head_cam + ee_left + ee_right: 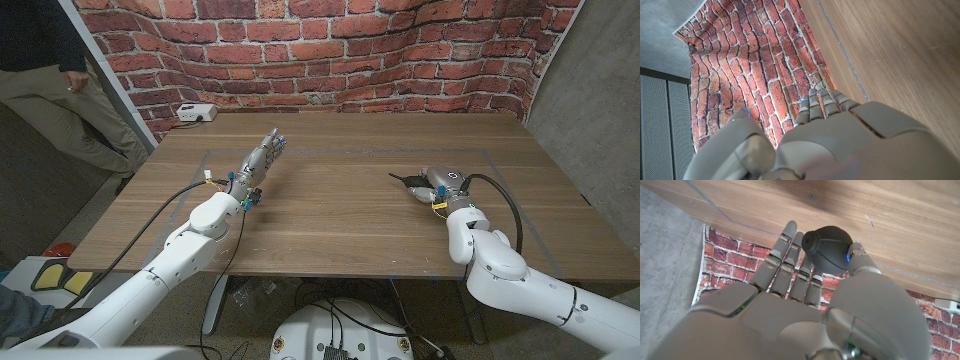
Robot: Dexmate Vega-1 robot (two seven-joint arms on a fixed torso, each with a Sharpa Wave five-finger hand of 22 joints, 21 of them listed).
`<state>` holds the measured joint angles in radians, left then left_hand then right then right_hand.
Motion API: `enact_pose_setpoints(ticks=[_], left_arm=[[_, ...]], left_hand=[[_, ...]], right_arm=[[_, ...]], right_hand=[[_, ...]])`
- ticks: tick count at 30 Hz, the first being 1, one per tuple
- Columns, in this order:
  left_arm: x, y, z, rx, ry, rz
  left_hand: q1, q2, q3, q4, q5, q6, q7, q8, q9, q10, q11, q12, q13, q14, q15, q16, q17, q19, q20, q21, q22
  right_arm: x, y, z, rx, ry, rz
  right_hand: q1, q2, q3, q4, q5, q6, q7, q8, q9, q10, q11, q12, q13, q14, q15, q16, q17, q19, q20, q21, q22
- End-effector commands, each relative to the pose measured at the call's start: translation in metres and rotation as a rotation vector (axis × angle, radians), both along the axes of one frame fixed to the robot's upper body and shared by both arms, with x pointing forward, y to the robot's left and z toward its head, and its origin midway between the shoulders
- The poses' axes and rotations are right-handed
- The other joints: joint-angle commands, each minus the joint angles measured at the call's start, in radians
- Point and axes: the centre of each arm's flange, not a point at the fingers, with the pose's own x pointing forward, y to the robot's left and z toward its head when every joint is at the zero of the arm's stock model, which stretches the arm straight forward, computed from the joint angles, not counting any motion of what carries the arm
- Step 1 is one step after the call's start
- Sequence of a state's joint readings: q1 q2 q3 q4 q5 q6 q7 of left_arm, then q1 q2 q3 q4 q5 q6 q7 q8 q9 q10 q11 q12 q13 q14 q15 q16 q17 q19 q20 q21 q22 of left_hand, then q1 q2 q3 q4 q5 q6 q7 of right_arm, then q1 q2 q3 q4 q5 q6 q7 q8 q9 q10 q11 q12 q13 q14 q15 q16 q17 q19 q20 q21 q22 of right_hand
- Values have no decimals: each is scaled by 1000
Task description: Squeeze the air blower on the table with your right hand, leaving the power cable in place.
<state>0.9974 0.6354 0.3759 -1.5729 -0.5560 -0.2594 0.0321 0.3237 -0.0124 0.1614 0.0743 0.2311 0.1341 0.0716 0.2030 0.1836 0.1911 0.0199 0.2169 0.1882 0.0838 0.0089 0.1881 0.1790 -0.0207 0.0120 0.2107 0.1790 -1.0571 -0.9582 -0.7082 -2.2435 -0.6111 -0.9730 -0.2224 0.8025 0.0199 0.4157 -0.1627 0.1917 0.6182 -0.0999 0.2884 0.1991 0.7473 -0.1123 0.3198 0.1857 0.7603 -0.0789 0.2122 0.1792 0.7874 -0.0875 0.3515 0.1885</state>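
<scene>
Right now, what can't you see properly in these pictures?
- Air blower: in the head view the right robot hand covers most of it; only a dark tip pokes out.
- In the right wrist view, the fingers and thumb hide the blower's far side, so a squeeze can't be judged.
- White box at the table's far edge: too small to identify.
- Person: cut off by the picture's edge.

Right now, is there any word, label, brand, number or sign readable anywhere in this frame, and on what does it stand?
None can be read.
Air blower, gripped by the right hand: plain dark bulb, no marking seen.
White box at the table's far left corner: too small to tell if it bears any print.
Left hand and brick backdrop: no lettering.
</scene>
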Motion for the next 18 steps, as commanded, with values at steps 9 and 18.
enact_pose_setpoints(ticks=[9,18], left_arm=[[-3,3,1,-6,-13,-1],[-4,3,0,-7,-12,-3]], left_hand=[[13,0,-7,-1,-7,8,-8,-1,3,6,2,-5,4,13,1,2,3,-1,7,0,5],[13,0,-8,-1,-8,9,-9,-1,3,8,0,-5,4,15,1,2,3,-2,8,0,5]], right_arm=[[-37,-3,32,49,-274,58],[-39,-4,32,47,-287,53]], right_hand=[[15,3,8,1,-4,14,1,4,4,11,-3,-7,0,22,-88,3,3,15,-70,9,6],[17,4,10,2,-5,18,-1,4,4,16,-3,-9,0,29,-90,2,4,17,-76,11,7]])
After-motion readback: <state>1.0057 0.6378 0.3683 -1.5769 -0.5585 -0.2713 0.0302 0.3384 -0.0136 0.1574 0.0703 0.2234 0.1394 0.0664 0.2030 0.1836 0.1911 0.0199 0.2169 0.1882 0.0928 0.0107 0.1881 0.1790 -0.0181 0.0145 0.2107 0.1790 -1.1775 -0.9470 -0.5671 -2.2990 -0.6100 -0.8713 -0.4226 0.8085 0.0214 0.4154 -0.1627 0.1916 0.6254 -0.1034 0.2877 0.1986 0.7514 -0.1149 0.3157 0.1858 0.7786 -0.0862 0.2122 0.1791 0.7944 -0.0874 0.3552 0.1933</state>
